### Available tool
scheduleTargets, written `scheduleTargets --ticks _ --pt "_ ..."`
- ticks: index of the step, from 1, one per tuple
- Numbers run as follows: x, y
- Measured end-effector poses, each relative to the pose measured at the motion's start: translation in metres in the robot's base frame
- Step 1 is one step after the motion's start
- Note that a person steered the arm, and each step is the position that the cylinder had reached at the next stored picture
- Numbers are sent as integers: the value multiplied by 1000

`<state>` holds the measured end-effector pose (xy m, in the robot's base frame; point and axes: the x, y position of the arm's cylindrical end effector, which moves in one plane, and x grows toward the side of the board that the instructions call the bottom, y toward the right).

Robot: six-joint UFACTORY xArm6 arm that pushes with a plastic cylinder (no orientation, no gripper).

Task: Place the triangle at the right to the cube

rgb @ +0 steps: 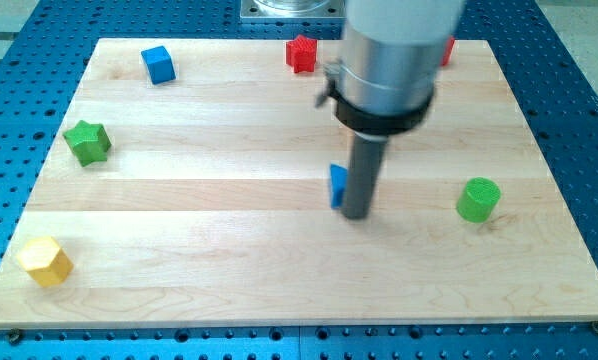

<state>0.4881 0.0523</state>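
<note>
A blue triangle block (337, 184) lies near the board's middle, mostly hidden behind my rod. My tip (356, 213) stands on the board touching the triangle's right side. A blue cube (158, 64) sits near the view's top left, far from the triangle. The rod's thick grey housing (389, 60) hangs over the board's upper middle.
A red block (301, 53) sits at the top middle, and a second red block (447, 50) peeks out right of the housing. A green star (87, 141) lies at the left, a yellow hexagon (45, 261) at the bottom left, a green cylinder (477, 199) at the right.
</note>
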Motion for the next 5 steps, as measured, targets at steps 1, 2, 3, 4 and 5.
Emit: scheduleTargets --ticks 1,2,3,4,5 --pt "-43 -27" --pt "-87 -55" --pt "-150 -115" --pt "-174 -123" --pt "-181 -111"
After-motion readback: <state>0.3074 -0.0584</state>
